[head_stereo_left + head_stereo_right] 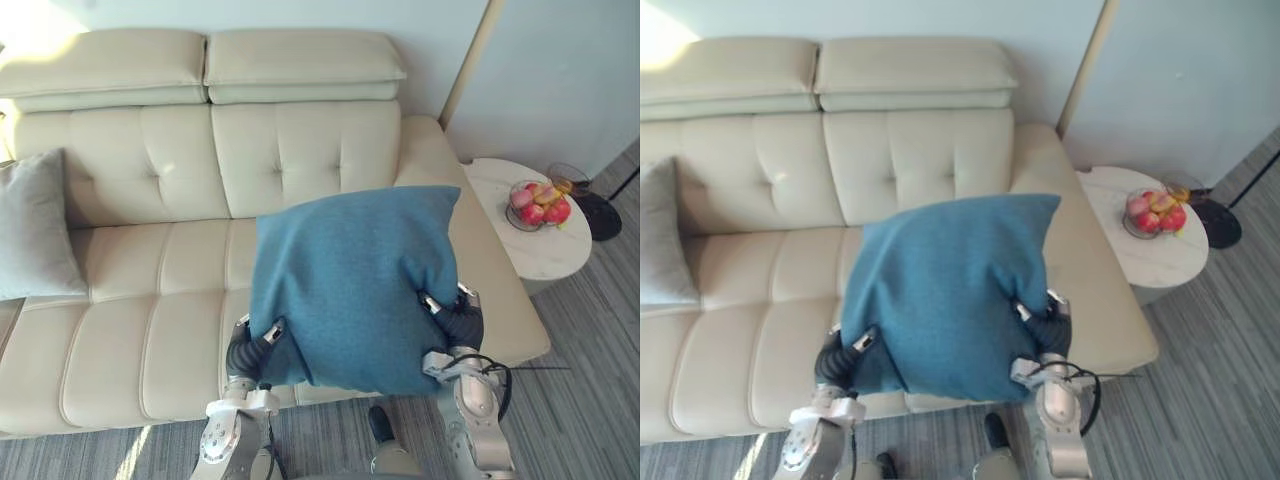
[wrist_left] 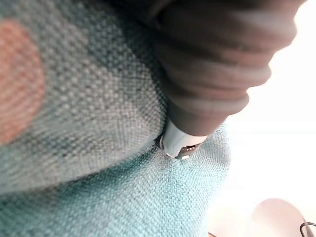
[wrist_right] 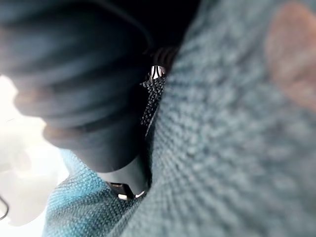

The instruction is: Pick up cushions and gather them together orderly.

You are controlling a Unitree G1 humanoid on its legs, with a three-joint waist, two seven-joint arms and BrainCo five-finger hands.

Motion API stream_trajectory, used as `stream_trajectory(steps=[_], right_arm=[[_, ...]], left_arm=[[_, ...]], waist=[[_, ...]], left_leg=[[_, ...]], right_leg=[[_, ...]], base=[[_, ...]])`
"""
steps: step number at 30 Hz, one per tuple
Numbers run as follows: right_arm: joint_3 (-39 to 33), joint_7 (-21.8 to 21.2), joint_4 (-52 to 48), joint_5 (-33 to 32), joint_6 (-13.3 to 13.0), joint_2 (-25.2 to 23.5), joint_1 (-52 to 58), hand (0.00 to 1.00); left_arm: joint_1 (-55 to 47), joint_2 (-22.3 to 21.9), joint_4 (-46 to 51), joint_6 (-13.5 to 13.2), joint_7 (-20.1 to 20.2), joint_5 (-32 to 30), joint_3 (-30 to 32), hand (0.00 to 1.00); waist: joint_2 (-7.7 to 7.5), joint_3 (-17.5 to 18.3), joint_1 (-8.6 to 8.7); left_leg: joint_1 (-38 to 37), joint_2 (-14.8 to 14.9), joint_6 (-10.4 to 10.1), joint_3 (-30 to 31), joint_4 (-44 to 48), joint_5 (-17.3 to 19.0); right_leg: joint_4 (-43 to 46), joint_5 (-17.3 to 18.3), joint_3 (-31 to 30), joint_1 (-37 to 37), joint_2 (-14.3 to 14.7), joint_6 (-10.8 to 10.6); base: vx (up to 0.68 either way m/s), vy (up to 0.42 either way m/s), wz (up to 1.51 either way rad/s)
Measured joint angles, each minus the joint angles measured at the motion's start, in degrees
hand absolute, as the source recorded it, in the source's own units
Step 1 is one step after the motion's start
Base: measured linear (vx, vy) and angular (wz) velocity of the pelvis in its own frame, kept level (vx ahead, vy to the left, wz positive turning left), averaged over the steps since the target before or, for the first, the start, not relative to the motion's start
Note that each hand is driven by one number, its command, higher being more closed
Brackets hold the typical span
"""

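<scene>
We see the cream sofa. The blue cushion is raised before its seat. A grey cushion leans at the sofa's left end. The left hand and right hand press into the blue cushion's lower corners. Both are closed on its fabric.

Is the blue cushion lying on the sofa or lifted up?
Lifted: the blue cushion is held between the left hand and right hand, over the sofa.
</scene>
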State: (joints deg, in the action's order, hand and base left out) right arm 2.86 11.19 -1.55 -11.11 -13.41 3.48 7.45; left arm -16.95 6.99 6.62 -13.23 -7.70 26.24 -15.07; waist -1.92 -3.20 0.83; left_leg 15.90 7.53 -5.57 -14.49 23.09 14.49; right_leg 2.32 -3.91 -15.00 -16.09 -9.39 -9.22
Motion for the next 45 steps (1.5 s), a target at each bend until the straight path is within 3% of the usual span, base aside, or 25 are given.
stream_trajectory(steps=[5,8,14,17,20,24,25,26,34,39,45], right_arm=[[0.87,0.26,2.8,1.07,0.64,1.6,-9.46,1.0],[1.19,1.22,2.79,2.12,1.06,1.58,-13.73,1.0],[0.49,7.84,4.12,2.39,2.14,1.66,-28.04,1.0],[-2.55,11.3,11.0,3.03,2.11,4.51,-44.39,1.0],[-4.99,14.64,21.99,4.37,2.11,9.52,-63.95,1.0],[-6.13,17.44,36.44,4.45,2.47,12.89,-82.25,1.0],[-6.12,18.22,40.69,4.44,2.77,13.4,-86.15,0.0],[-6.13,18.73,43.96,4.43,3.19,13.6,-89.04,0.0],[-5.85,19.12,54.59,0.83,5.98,18.19,-103.57,0.0],[-4.81,17.78,54.04,-5.14,6.53,21.14,-102.7,0.0],[-4.5,14.95,51.25,-5.31,6.68,21.36,-93.83,0.0]], left_arm=[[6.75,-0.28,-0.07,-0.06,-2.74,-1.39,2.76,1.0],[11.03,-0.85,-0.07,-0.1,-5.14,-1.51,4.18,1.0],[27.8,-0.53,-1.19,-0.12,-12.83,-4.81,7.03,1.0],[46.18,3.81,-7.89,-1.24,-16.42,-4.96,7.28,1.0],[67.7,9.76,-18.8,-2.21,-18.24,-4.95,7.19,1.0],[85.72,12.51,-33.18,-2.67,-19.69,-5.53,8.5,1.0],[89.97,12.63,-38.41,-2.65,-19.89,-5.83,8.57,1.0],[92.94,12.78,-42.36,-2.64,-20.07,-5.84,8.69,0.0],[106.75,12.28,-57.21,-1.24,-21.59,-5.78,14.07,0.0],[106.61,9.13,-58.01,-0.02,-19.94,-5.8,16.51,0.0],[100.97,5.81,-56.77,-0.28,-16.75,-5.77,19.68,0.0]], waist=[[1.97,-3.79,-0.87],[2.39,-5.3,-1.44],[2.48,-7.71,-2.71],[2.71,-10.85,-3.22],[3.2,-14.57,-2.9],[4.76,-18.13,-2.46],[5.08,-18.35,-2.35],[5.1,-18.48,-2.31],[5.73,-19.29,-3.02],[5.76,-20.14,-3.3],[5.64,-20.76,-3.13]], left_leg=[[4.42,-1.04,0.68,1.41,-1.18,-2.99],[8.31,-0.99,0.67,1.98,-0.91,-4.35],[16.21,-0.16,-0.15,3.59,-0.85,-7.12],[18.76,-0.77,-0.62,5.18,-4.01,-10.8],[21.12,-1.54,-1.38,7.61,-11.31,-17.4],[21.86,-1.49,-2.1,10.05,-19.38,-23.21],[22.08,-1.51,-2.09,10.47,-21.71,-24.6],[22.13,-1.51,-2.1,10.59,-23.85,-25.84],[30.13,-1.88,-2.1,12.63,-28.88,-29.83],[33.69,-1.97,-2.41,13.02,-28.87,-30.21],[34.45,-2.02,-2.5,12.59,-28.87,-30.28]], right_leg=[[0.51,-1.94,4.79,-3.84,-1.21,0.42],[1.75,-2.26,5.76,-7.68,-1.27,0.37],[6.09,-1.95,8.21,-16.34,-0.45,0.87],[6.49,-3.13,9.17,-19.71,-0.56,1.44],[3.69,-6.06,11.46,-22.75,-0.7,2.11],[2.2,-7.66,13.62,-25.16,-0.26,2.71],[1.77,-7.91,14.23,-25.96,-0.21,2.84],[0.78,-8.49,14.46,-26.35,-0.11,2.94],[-2.8,-10.51,17.01,-33.46,-0.59,2.7],[-0.63,-9.46,18.0,-37.33,-1.03,2.14],[4.82,-6.84,17.74,-40.81,-1.37,2.28]], base=[[-0.09,-0.026,0.2],[-0.13,-0.051,0.18],[-0.12,-0.076,0.16],[-0.08,-0.052,0.24],[-0.11,-0.055,0.38],[-0.07,-0.052,0.25],[-0.05,-0.039,0.16],[-0.03,-0.026,0.12],[0.01,-0.008,0.12],[0.03,0.009,0.08],[0.0,0.002,0.01]])
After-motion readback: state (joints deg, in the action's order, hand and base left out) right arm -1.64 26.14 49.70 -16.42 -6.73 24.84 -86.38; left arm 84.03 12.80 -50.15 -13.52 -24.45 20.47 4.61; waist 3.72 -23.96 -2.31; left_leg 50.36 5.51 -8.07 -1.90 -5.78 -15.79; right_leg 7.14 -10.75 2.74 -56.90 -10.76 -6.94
